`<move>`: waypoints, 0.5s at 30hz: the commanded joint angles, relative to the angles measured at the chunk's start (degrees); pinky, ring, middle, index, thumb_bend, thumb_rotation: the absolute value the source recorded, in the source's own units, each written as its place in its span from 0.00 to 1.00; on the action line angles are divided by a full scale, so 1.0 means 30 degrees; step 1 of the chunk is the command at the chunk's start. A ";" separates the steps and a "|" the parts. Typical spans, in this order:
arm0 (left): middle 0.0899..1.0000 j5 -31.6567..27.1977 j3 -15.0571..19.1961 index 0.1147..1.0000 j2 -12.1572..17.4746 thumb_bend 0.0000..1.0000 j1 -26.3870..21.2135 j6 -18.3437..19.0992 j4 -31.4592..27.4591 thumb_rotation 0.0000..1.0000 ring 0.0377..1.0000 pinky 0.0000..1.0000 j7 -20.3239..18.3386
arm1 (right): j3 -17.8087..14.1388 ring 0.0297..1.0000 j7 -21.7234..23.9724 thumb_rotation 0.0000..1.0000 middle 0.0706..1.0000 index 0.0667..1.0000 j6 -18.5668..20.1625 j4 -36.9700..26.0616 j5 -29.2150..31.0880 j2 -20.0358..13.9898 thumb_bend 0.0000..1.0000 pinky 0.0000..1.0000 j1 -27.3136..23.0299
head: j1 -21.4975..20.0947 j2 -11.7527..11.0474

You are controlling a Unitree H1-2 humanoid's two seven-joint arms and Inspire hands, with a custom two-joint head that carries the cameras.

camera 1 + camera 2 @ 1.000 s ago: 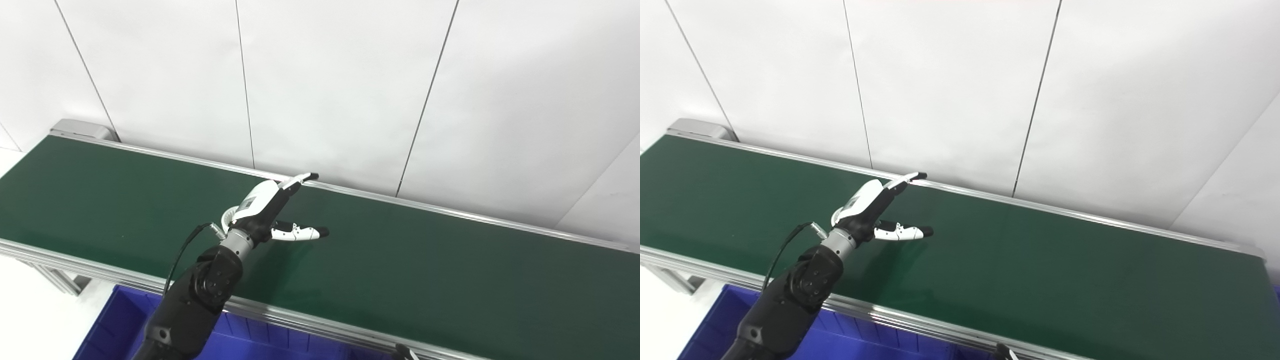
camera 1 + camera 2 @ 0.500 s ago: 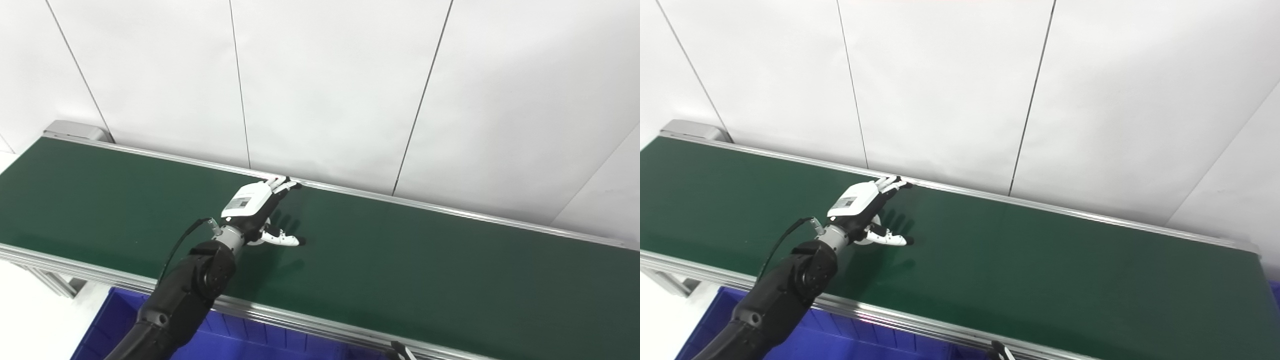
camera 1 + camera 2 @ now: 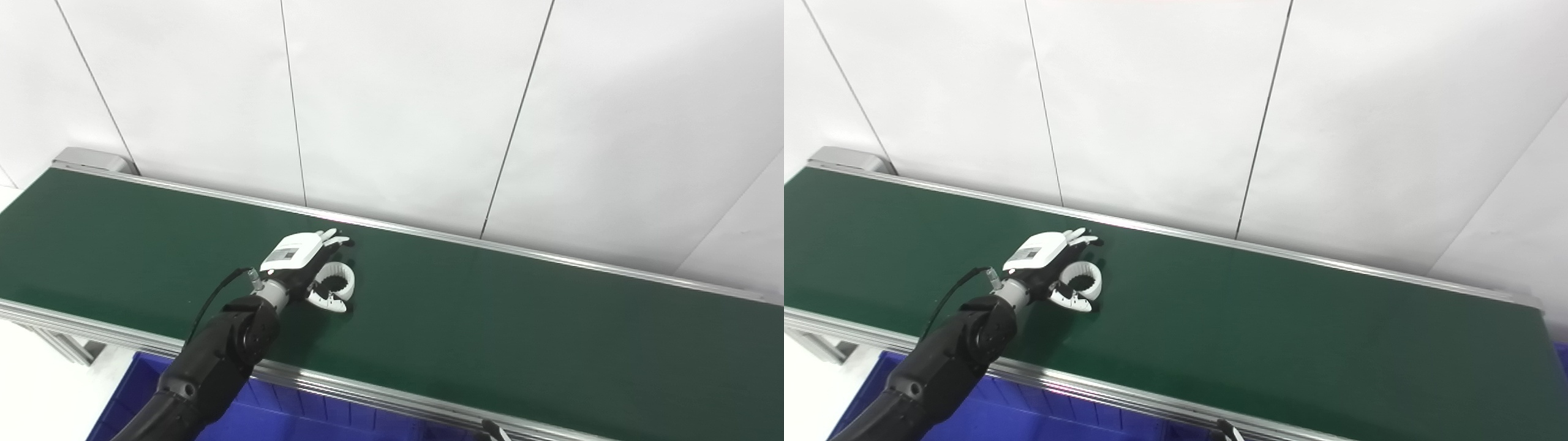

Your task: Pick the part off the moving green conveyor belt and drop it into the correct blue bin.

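Observation:
A white ring-shaped part (image 3: 335, 283) lies flat on the green conveyor belt (image 3: 490, 331), left of its middle. My left hand (image 3: 298, 263) rests low over the belt, right at the ring's left side. Its fingers (image 3: 334, 236) reach past the ring's far side with a gap to it, and the thumb (image 3: 327, 302) curves along the near side, touching or nearly touching it. The hand is open around the ring, which still lies on the belt. Only a small black-and-white tip (image 3: 493, 429) shows at the bottom edge, probably my right hand.
A blue bin (image 3: 294, 419) with inner dividers sits below the belt's near rail (image 3: 380, 395) at the bottom left. A white panelled wall (image 3: 398, 110) rises right behind the far rail. The belt's grey end housing (image 3: 92, 160) is at the far left.
My left hand dropped from above the belt down onto it, turned palm-down and drew back leftward. The white ring, hidden by the hand before, now shows between fingers and thumb.

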 commanded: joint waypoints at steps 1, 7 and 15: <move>0.78 -0.0603 0.0556 0.74 0.0205 0.71 -0.0101 0.1087 -0.0649 0.01 0.59 0.50 -0.0457 | -0.0020 0.82 -0.0292 0.42 0.83 0.89 -0.1119 -0.0634 -0.0106 0.0006 0.83 0.83 0.0133 | 0.0035 0.0008; 0.45 -0.1354 0.0627 0.47 -0.0182 0.50 0.0255 0.1542 -0.1256 0.00 0.37 0.37 -0.0394 | -0.0061 0.82 -0.0296 0.42 0.83 0.89 -0.1129 -0.0700 0.0021 0.0056 0.83 0.83 0.0148 | 0.0008 0.0053; 0.44 -0.2658 0.1119 0.47 -0.0936 0.50 0.0663 -0.0523 -0.0996 0.00 0.38 0.40 0.1741 | -0.0124 0.83 -0.0275 0.43 0.83 0.89 -0.1121 -0.0732 0.0042 0.0097 0.82 0.81 0.0187 | 0.0067 0.0107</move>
